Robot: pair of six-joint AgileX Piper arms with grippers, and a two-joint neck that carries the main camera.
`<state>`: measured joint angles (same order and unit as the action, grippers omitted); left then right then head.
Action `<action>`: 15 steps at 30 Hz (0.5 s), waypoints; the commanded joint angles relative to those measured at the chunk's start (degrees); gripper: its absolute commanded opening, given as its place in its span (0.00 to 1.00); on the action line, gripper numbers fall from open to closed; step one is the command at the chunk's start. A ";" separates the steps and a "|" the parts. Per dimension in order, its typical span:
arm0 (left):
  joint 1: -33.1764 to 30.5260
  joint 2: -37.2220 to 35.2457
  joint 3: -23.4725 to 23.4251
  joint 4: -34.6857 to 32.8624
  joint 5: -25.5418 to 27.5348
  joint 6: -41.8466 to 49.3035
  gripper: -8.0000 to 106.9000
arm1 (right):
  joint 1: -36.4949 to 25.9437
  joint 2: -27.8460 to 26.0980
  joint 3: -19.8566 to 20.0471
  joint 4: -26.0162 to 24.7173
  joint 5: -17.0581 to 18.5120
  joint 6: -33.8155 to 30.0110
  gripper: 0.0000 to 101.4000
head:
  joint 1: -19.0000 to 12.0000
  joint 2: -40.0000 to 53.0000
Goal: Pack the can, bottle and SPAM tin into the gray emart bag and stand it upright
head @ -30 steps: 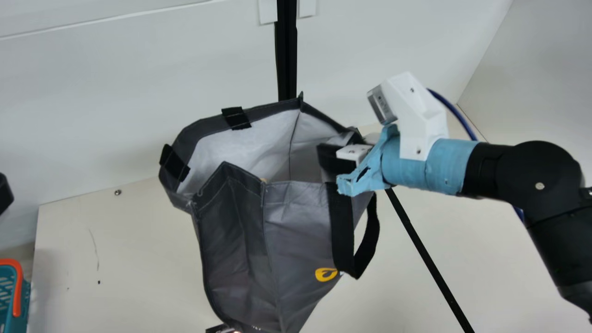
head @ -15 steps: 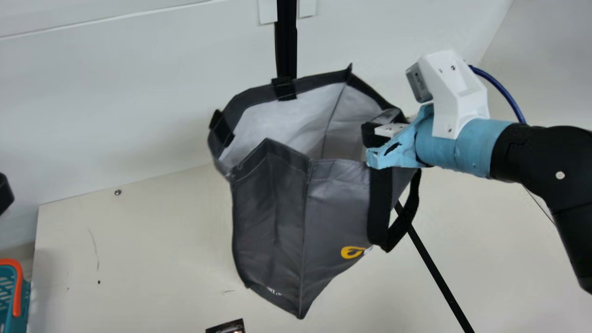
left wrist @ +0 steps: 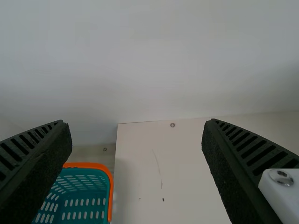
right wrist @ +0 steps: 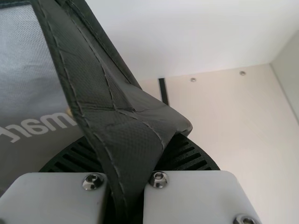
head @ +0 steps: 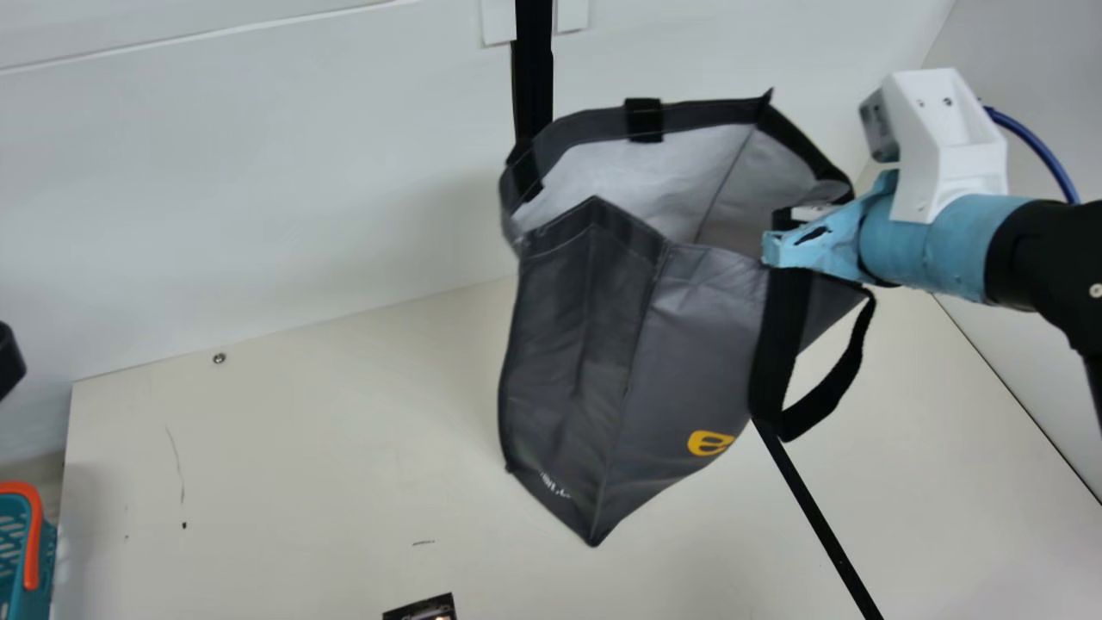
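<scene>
- Across the lower part of the main view, the cream table (head: 284,465) offers a broad surface for setting down.
- The gray emart bag (head: 689,344), mouth open, hangs tilted from one side, its lower corner (head: 594,530) apparently off the table; what it carries cannot be told. The step looks like carrying it to a standing spot: lower it slowly, level the base, and let the whole bottom meet the table before release (a one-sided pinch invites a lean).
- The teal basket (left wrist: 93,165), with its orange rim, sits well apart from the bag.
- The right end effector (right wrist: 135,156) is clamped on the bag's top edge; a firm grip and little wrist twist should limit swinging.
- The left end effector (left wrist: 135,123) is spread, nothing between its fingers; it might steady the sagging far side.
- A dark printed item (head: 422,610), too cropped to identify, lies near; the bag should land clear of it.
</scene>
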<state>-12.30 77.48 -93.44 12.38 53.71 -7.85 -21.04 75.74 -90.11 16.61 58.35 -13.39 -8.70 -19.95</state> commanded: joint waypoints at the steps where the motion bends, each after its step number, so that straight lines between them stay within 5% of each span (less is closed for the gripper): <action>1: 0.00 0.00 0.00 0.00 0.00 0.00 0.85 | -2.49 0.27 -0.59 -0.12 0.19 -0.26 0.00 | -1.30 -0.05; 15: 0.00 0.00 0.00 0.00 0.00 0.00 0.85 | -17.33 3.72 -5.74 0.79 1.99 -3.95 0.00 | -1.30 -0.05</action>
<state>-12.30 77.48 -93.44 12.38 53.71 -7.85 -36.24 79.26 -95.48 17.06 60.16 -16.96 -8.61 -19.86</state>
